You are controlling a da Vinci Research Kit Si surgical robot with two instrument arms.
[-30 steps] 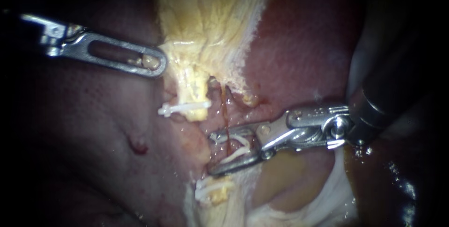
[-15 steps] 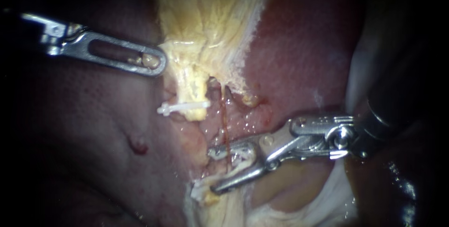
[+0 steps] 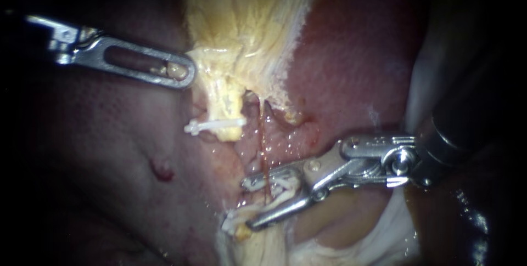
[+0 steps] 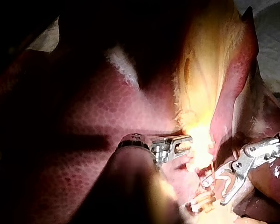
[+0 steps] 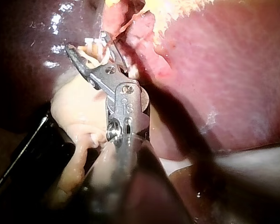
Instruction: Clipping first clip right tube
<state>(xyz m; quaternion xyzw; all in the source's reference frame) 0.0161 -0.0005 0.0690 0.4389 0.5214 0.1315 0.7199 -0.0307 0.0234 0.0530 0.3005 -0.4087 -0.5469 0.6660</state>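
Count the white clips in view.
3. The upper clip sits across the yellow tissue stump. The loaded clip sits between the jaws of the right tool, at the thin tube. The lower clip lies beside that tool's lower jaw. Others may be hidden.

The left instrument point(image 3: 186, 76) is bare grey metal, dull and brushed along its slotted end effector. The right instrument point(image 3: 247, 203) is brighter, polished metal with glossy hinge pins, on a dark, smooth shaft point(image 3: 461, 118). The clip point(image 3: 277, 180) in its end effector is white plastic, as is the upper clip point(image 3: 215, 126) above the right instrument. The liver point(image 3: 351, 52) is wet, glossy and finely mottled. The gallbladder point(image 3: 247, 24), above the right instrument, looks fibrous, stringy and moist.
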